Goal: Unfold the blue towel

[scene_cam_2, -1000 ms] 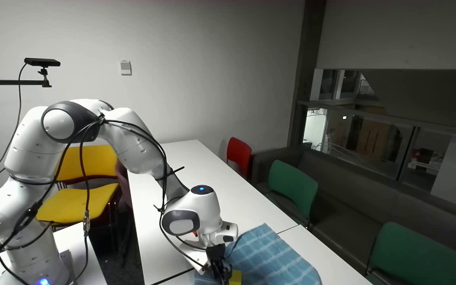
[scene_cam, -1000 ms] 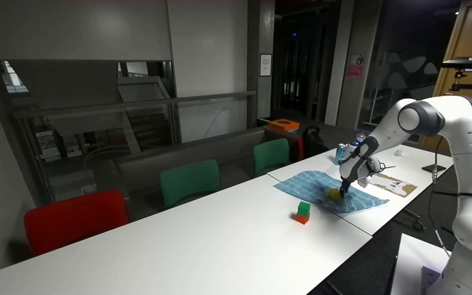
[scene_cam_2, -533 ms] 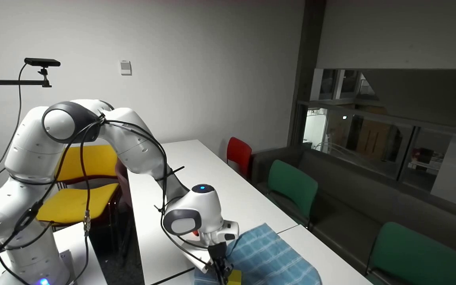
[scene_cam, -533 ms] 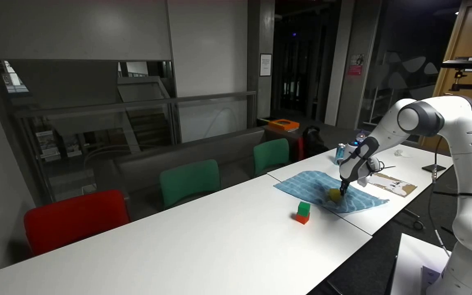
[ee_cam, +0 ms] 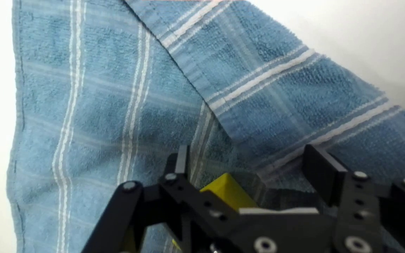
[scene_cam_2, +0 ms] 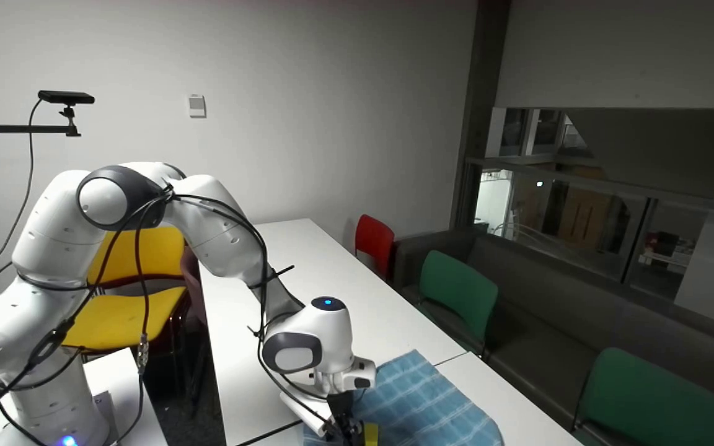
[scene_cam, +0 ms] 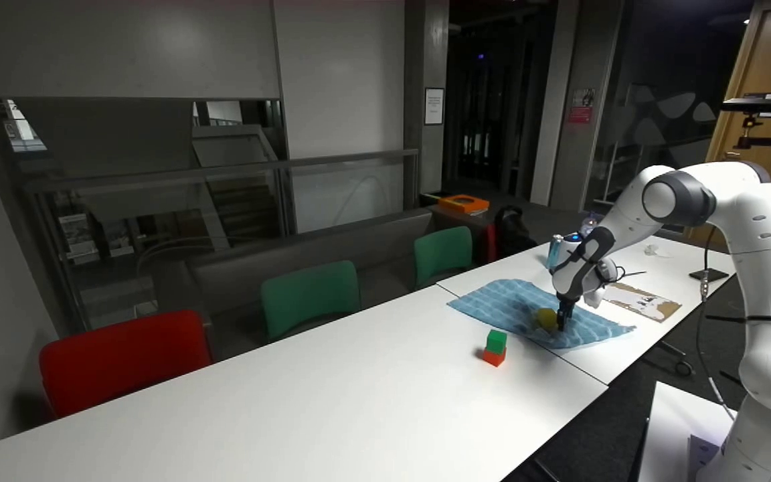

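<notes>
One towel is lying on the surface, partly folded, at right in an exterior view. The claw, spread and gripping nothing, is hanging over the edge of a flap, near a yellow block. Grasp is probably pending; next move is calling for pinching only cloth, then peeling rightward in wrist view.

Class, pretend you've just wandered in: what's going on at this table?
A white jointed robot arm is set to unfold a light-blue striped cloth towel on a white tabletop. Its black pincer hangs low over the cloth, open, beside a small yellow block; whether it touches either is hard to tell. The towel isn't flat yet: one flap lies folded diagonally across the rest. Nearby, a small green block sits on a small red block.
</notes>
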You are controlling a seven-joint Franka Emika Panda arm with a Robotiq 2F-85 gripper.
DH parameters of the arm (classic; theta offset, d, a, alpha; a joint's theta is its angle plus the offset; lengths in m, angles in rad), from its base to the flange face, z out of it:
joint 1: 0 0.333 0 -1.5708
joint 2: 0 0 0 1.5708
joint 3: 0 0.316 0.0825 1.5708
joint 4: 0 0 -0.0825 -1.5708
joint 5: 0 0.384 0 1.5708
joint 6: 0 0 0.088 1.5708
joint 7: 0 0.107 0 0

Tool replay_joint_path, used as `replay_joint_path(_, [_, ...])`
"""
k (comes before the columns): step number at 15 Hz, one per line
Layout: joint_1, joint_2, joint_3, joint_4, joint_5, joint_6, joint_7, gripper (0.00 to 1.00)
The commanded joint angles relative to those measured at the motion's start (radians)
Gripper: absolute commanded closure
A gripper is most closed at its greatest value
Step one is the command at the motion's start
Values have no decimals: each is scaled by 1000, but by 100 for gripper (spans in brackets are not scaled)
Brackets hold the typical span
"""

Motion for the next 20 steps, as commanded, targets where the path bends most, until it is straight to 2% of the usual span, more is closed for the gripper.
replay_joint_path(1, [-26, 10, 15, 53, -6, -89, -28, 0])
replay_joint_path(3, [-49, -9, 35, 55, 21, -121, -52, 0])
replay_joint_path(5, [-73, -26, 56, 54, 47, -143, -90, 5])
replay_joint_path(8, [-136, -50, 115, 50, 113, -165, -211, 0])
replay_joint_path(11, [-187, -79, 165, 32, 190, -179, -343, 0])
replay_joint_path(20, [-188, -92, 174, 43, 311, -311, -501, 0])
